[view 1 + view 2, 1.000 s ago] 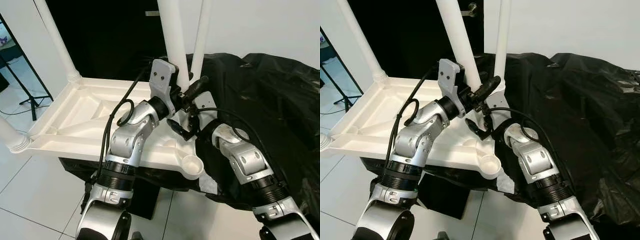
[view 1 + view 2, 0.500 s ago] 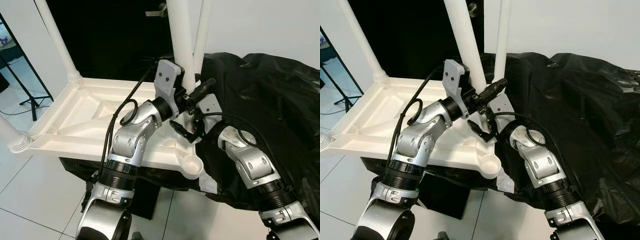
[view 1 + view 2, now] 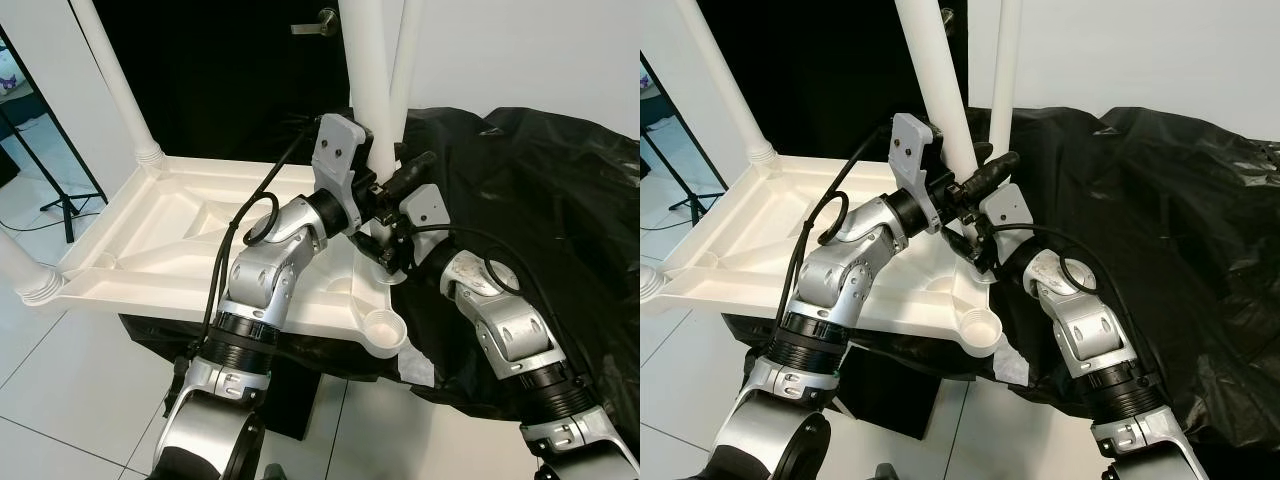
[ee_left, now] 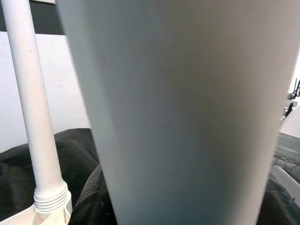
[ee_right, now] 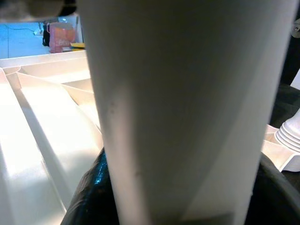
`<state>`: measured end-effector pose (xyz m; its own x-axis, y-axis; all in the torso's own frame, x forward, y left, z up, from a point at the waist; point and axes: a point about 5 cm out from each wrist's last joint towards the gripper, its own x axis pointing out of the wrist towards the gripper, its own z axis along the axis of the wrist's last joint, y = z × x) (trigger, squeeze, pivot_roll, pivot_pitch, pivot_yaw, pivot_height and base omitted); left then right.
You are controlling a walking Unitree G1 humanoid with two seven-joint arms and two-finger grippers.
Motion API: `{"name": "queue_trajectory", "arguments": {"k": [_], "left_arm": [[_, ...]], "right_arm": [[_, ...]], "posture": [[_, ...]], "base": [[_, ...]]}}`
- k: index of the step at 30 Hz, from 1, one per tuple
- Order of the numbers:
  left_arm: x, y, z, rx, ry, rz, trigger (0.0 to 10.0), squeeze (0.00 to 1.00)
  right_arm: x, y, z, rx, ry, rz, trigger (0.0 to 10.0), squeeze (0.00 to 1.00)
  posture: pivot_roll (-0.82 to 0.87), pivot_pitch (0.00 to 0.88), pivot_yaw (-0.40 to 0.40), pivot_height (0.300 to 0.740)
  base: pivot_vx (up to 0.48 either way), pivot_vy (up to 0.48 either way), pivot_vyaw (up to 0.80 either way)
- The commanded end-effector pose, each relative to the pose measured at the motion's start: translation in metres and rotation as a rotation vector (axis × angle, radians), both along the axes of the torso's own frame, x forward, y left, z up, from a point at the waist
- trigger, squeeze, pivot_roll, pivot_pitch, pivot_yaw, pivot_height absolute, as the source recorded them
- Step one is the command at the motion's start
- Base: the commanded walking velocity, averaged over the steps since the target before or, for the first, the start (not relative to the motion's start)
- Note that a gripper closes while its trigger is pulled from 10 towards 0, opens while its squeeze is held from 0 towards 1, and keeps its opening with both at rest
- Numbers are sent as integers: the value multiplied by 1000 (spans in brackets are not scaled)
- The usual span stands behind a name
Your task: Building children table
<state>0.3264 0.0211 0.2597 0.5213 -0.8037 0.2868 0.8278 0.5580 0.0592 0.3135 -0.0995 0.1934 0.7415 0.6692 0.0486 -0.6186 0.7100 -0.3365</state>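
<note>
Lying upside down on black plastic sheeting (image 3: 560, 190), the white plastic table top (image 3: 170, 245) shows its ribbed underside, with table legs standing up from its corners: one at the far left corner (image 3: 112, 80), one at the far right corner (image 3: 1004, 60), and the collar of another at the near left corner (image 3: 25, 275). The near right corner socket (image 3: 385, 333) is an open round cup with no leg in it. The loose leg (image 3: 362, 70), a thick white tube, stands nearly upright just beside the far right leg, its lower end close to the table top's right edge. The left gripper (image 3: 392, 190) reaches across from the left and is closed around this loose leg, one black finger (image 3: 990, 170) showing past the tube's right side. The right gripper (image 3: 388, 256) sits lower on the same leg, close under the left one; its fingers are mostly hidden behind the left wrist, so whether they clamp the tube cannot be told. Both wrist views look straight onto the leg's white surface (image 4: 187, 117) at very close range, the right one with the table top's ribs (image 5: 42, 108) behind it. A dark doorway (image 3: 220, 70) stands beyond the table, and white floor tiles (image 3: 70, 400) lie below.
</note>
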Motion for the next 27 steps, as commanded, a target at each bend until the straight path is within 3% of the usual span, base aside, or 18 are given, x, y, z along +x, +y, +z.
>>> {"name": "queue_trajectory", "arguments": {"k": [1, 5, 6, 7, 8, 13, 14, 17, 18, 27], "left_arm": [[3, 0, 0, 13, 4, 9, 10000, 0], [3, 1, 0, 14, 2, -1, 10000, 0], [3, 1, 0, 15, 8, -18, 10000, 592], [3, 1, 0, 15, 8, -18, 10000, 592], [2, 1, -1, 13, 17, -30, 10000, 1000], [2, 1, -1, 33, 23, -48, 10000, 1000], [3, 2, 0, 44, 13, -48, 10000, 0], [4, 3, 1, 51, 5, -48, 10000, 0], [5, 6, 3, 40, 15, -54, 10000, 0], [2, 20, 13, 12, 47, -167, 10000, 0]], "right_arm": [[-5, 8, 5, 12, -40, 54, 0, 0], [-4, 4, 2, 25, -20, 18, 0, 0], [-4, 3, 0, 20, -17, 10, 0, 0], [-4, 3, 0, 20, -17, 10, 0, 0], [-4, 2, -1, 17, -16, 8, 0, 0], [-3, 2, -2, 13, -13, 8, 0, 0], [-3, 2, -2, 21, -10, 4, 2157, 0], [-2, 2, -2, 27, -8, 0, 2157, 0], [-1, 0, -2, 43, 0, -24, 10000, 0], [6, -7, -1, 91, 20, -114, 10000, 0]], "posture": [[7, 0, 22, 740], [7, 0, 22, 740], [8, 0, 22, 740], [8, 0, 22, 740], [8, 0, 22, 740], [8, 0, 24, 740], [6, 0, 26, 740], [6, 0, 26, 740], [7, 0, 25, 740], [15, 0, 27, 740]], "base": [[0, 0, 0], [0, 0, 0], [0, 0, 0], [0, 0, 0], [0, 0, 0], [0, 0, 0], [0, 0, 0], [0, 0, 0], [0, 0, 0], [0, 0, 0]]}}
